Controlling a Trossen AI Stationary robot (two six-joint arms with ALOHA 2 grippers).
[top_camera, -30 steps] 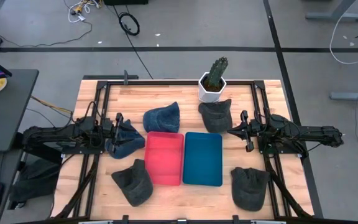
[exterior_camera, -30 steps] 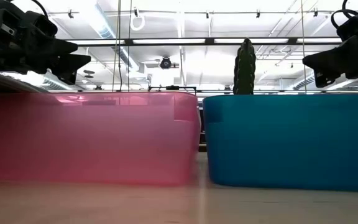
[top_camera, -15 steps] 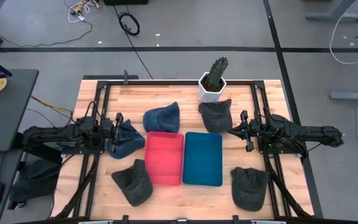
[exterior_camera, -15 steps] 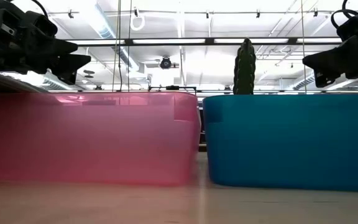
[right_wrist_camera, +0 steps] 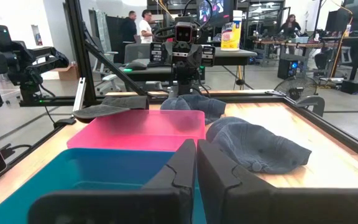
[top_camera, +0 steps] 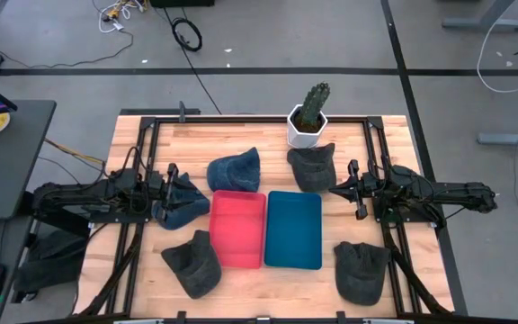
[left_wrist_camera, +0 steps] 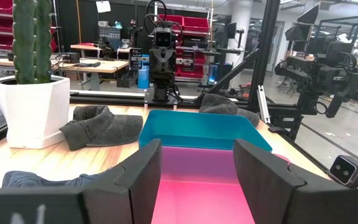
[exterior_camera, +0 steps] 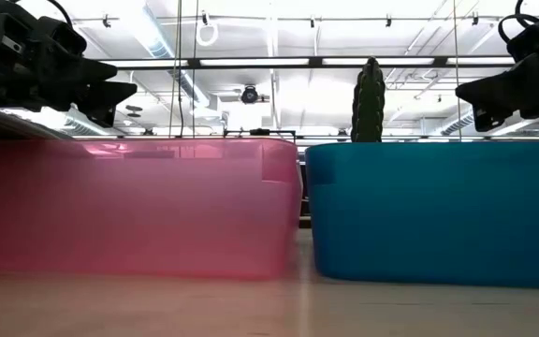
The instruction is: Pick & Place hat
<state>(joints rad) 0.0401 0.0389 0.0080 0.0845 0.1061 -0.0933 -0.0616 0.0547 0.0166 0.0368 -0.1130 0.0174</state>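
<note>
Above the table, left tool (top_camera: 171, 186) spread apart (over a blue hat (top_camera: 185, 200)); right tool (top_camera: 352, 191) pressed together.

Robotics lab: workbenches (left_wrist_camera: 98, 62), red storage bins (left_wrist_camera: 191, 25), floor cables (top_camera: 187, 36), people (right_wrist_camera: 146, 25) beyond table.

Five caps: two blue denim (top_camera: 237, 169) (top_camera: 187, 200), three dark grey (top_camera: 311, 166) (top_camera: 194, 262) (top_camera: 361, 269); two bins, pink (top_camera: 237, 228) and teal (top_camera: 293, 229); one potted cactus (top_camera: 309, 115)
</note>
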